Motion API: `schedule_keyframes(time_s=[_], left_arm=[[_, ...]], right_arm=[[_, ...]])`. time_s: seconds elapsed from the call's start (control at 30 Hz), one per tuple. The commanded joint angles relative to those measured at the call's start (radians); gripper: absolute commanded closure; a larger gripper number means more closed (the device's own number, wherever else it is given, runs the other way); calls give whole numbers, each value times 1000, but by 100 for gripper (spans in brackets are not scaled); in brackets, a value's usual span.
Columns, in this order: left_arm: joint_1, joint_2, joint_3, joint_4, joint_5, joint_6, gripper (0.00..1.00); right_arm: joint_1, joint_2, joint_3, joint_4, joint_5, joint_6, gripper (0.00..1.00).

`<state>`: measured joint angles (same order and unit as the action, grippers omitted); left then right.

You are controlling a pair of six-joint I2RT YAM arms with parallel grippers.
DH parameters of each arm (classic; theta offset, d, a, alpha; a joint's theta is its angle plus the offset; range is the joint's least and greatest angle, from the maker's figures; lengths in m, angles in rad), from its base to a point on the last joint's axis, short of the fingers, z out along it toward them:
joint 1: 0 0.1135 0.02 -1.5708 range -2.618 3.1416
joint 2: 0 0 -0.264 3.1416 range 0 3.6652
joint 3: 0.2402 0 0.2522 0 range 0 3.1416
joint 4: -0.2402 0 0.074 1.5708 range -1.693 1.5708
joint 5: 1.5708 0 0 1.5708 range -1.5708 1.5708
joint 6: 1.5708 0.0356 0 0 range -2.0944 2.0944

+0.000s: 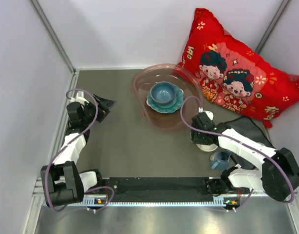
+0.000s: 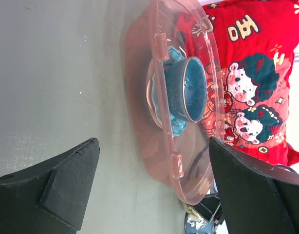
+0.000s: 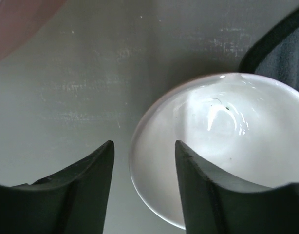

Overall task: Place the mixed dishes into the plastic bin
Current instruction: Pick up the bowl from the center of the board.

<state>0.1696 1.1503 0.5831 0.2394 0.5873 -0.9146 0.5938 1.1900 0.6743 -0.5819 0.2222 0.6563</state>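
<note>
The translucent pinkish plastic bin (image 1: 161, 122), round and wide-rimmed, sits on the dull grey tabletop (image 1: 120, 146) holding a glazed blue bowl (image 1: 162, 91) stacked on a teal scalloped plate (image 1: 153, 104) (the left wrist view shows us the moulded tabs on its rim). In the right wrist view we find the glossy cream-white bowl (image 3: 227, 146) on the tabletop, mostly hidden from above, its rim between the half-spread jaws of the right gripper (image 3: 143, 146), not pinched. The left gripper (image 1: 103, 106), left of the bin, has jaws spread wide, empty.
</note>
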Motion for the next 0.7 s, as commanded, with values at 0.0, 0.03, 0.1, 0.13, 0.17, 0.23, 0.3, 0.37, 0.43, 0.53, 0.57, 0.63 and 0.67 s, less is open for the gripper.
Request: schedule_keyframes(time_s=[0.0, 0.03, 0.1, 0.13, 0.17, 0.23, 0.3, 0.37, 0.43, 0.53, 0.57, 0.63, 0.67], left_arm=[[7, -6, 0, 61, 19, 6, 3], [7, -9, 0, 61, 17, 6, 3], [7, -9, -2, 63, 17, 6, 3], [5, -8, -3, 63, 16, 6, 3], [8, -6, -3, 64, 16, 6, 3], [7, -4, -5, 66, 14, 5, 3], [7, -3, -6, 69, 13, 5, 3], [7, -3, -8, 70, 13, 5, 3], [7, -3, -8, 74, 11, 3, 3], [7, -1, -6, 80, 11, 0, 3], [5, -1, -8, 81, 11, -3, 3], [5, 3, -8, 86, 14, -4, 3], [5, 3, -8, 86, 14, -6, 3]], right_arm=[[9, 34, 2, 63, 2, 8, 49], [11, 39, 5, 66, 0, 6, 50], [9, 51, 5, 73, 0, 5, 55], [11, 59, 4, 80, 0, 5, 57], [9, 65, 4, 80, 0, 2, 60], [9, 75, 7, 82, 2, -3, 64], [9, 80, 7, 83, 2, -6, 69], [9, 76, 5, 86, -3, -4, 75], [11, 69, 4, 88, -3, 3, 80], [9, 54, 10, 64, 29, 29, 85], [11, 49, 13, 54, 37, 34, 88], [11, 46, 27, 30, 52, 46, 95], [11, 42, 28, 25, 52, 49, 100]])
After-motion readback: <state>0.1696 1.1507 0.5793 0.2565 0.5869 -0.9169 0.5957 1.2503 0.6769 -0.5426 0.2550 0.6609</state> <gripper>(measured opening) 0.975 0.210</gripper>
